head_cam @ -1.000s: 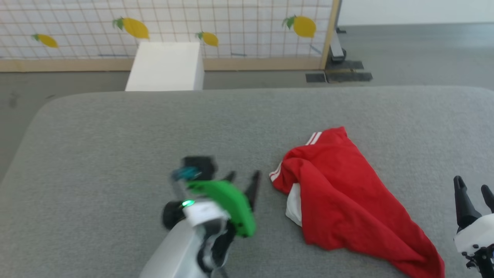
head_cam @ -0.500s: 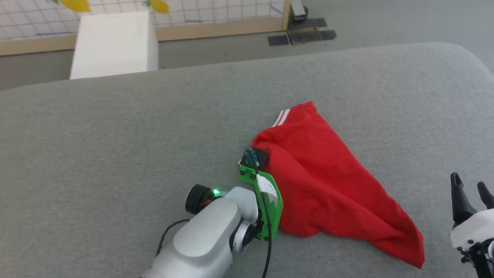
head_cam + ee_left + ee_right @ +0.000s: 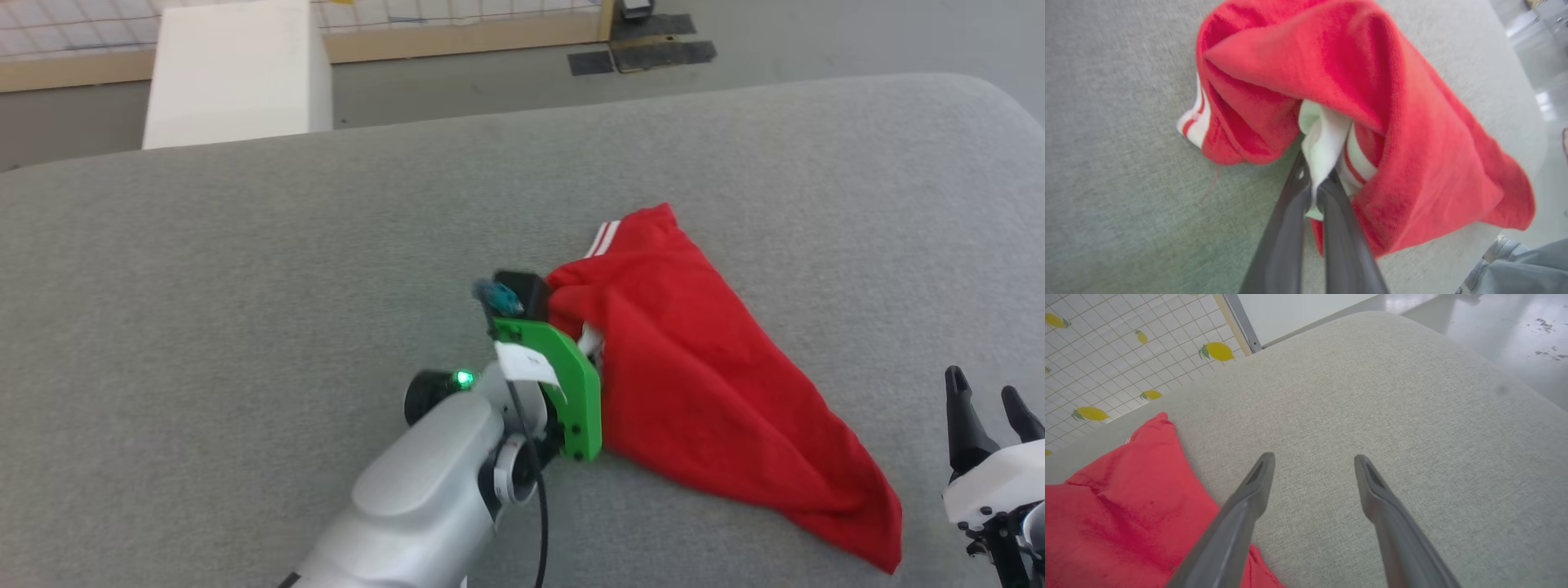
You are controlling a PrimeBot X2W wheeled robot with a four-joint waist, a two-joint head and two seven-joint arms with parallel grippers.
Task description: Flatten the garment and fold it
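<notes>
Far left, back: white box (image 3: 237,73) behind the far edge of the grey padded surface (image 3: 204,269).

Left arm comes in from bottom centre. The green bracket (image 3: 563,384) at its wrist is hard up against the left edge of the garment (image 3: 702,384).

left gripper (image 3: 1315,192): fingers together, clamped on a fold of white fabric (image 3: 1325,143) sticking out from under the red cloth. Probably a sleeve, but the wrist view is blurry so I can't be sure. Red-and-white trim sits just beside the pinch.

The garment is a crumpled red heap right of centre on the surface, roughly triangular. One peak with white stripes (image 3: 604,238) points toward the back, and a long tail runs to the near right. It's bunched up, with folds over folds.

right gripper (image 3: 1313,457): far right, fingers apart, nothing between them. It's over bare surface just right of the garment's tail, with a gap between them.
</notes>
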